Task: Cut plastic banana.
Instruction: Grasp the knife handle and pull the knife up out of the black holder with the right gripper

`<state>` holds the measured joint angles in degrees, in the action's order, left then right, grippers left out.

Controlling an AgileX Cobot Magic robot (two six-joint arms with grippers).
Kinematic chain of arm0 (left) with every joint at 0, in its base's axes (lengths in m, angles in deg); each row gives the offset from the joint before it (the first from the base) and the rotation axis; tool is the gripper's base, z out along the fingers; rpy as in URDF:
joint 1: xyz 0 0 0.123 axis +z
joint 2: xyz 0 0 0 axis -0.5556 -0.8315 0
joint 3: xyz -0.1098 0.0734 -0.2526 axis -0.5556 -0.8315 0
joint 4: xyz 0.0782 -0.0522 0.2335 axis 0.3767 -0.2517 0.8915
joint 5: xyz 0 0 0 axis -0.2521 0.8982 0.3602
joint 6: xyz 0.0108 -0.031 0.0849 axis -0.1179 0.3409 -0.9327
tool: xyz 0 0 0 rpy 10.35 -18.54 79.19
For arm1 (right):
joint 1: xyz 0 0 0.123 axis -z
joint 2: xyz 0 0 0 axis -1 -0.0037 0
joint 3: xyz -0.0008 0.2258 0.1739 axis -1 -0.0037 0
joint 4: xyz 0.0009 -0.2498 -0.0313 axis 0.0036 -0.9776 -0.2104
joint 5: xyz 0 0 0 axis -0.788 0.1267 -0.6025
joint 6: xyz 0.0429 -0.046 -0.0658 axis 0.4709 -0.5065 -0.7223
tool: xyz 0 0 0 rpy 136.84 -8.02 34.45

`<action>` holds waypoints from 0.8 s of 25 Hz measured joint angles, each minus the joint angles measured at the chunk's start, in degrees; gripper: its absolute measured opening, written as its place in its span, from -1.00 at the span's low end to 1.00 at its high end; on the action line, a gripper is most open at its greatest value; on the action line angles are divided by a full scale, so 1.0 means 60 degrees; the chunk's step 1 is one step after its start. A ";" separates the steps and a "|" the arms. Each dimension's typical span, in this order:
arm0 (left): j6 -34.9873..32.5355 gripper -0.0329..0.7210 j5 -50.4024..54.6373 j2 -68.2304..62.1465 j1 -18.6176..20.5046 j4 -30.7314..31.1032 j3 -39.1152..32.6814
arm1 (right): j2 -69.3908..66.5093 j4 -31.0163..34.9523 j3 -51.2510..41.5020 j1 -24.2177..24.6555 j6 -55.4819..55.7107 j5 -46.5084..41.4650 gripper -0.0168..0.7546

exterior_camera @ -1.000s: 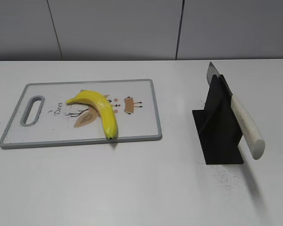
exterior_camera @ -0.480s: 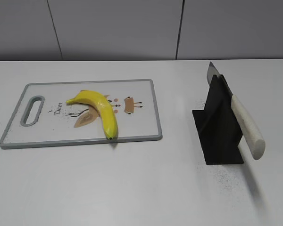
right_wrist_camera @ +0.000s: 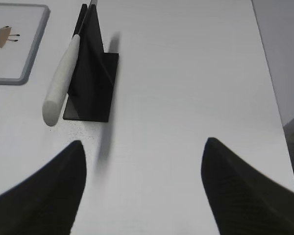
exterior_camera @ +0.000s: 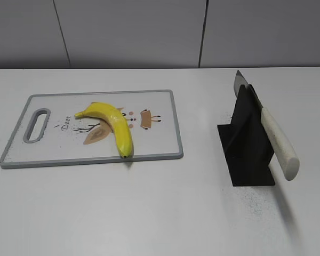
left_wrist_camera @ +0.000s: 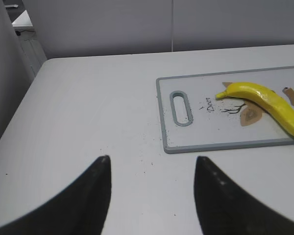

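Judging handling: banana (exterior_camera: pixel 113 124) on cutting board (exterior_camera: pixel 165 154) is light, rigid, slick plastic and likely to roll, so pin mid-body; take knife (exterior_camera: pixel 277 143) in black stand (exterior_camera: pixel 245 154) by its white handle; left gripper (left_wrist_camera: pixel 152 181) and right gripper (right_wrist_camera: pixel 142 166) both spread, empty.

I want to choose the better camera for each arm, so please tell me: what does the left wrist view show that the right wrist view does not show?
Only the left wrist view shows the banana, the handle slot of the cutting board and the open left gripper. Only the right wrist view shows the knife leaning on its black stand, and the open right gripper. Both show the white table and part of the cutting board.
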<state>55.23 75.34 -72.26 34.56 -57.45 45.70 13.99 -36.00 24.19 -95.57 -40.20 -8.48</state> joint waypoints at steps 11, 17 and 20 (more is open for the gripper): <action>-0.0106 0.48 -0.0708 -0.3900 0.0000 0.0101 0.1314 | -0.5812 0.1190 0.3376 -0.0095 0.0000 -0.1385 0.46; -0.0532 0.54 -0.1277 -0.5383 -0.0385 0.0109 0.1421 | -0.8521 0.1386 0.4757 -0.1245 0.0114 -0.1501 0.46; -0.0591 0.54 -0.1537 -0.5831 -0.0438 0.0109 0.1421 | -0.9811 0.1718 0.5235 -0.1439 0.0153 -0.1512 0.46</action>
<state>51.68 66.12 -107.24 31.94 -56.79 54.23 -44.88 -25.69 55.60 -104.21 -39.28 -17.55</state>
